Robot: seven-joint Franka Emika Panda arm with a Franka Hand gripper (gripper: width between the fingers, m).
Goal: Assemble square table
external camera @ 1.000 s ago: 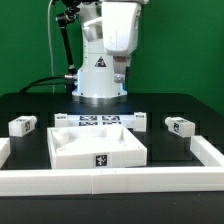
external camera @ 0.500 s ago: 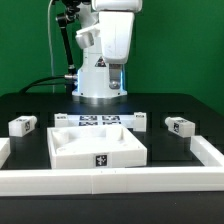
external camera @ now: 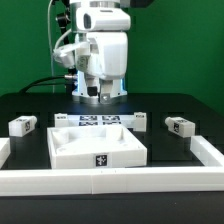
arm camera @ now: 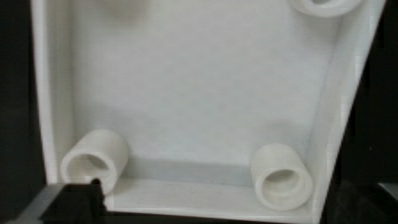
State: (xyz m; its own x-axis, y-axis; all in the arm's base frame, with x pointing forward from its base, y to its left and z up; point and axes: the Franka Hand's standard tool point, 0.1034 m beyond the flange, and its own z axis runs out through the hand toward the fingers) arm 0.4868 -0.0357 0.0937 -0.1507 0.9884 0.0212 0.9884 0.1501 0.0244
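Note:
The square table's white tabletop lies underside up near the front of the black table, a tag on its front rim. In the wrist view its rimmed underside fills the picture, with round sockets in its corners. One white tagged leg lies at the exterior view's left and another leg at its right. Two smaller-looking legs lie beside the marker board. My gripper hangs open high above the table, over the tabletop, holding nothing. One dark finger shows at the picture's edge.
The marker board lies flat just behind the tabletop. A long white border wall runs along the front and up the right side. The robot's base stands at the back.
The arm's hand has swung down and toward the exterior view's left, so the gripper's fingers now show. The tabletop and legs have not moved.

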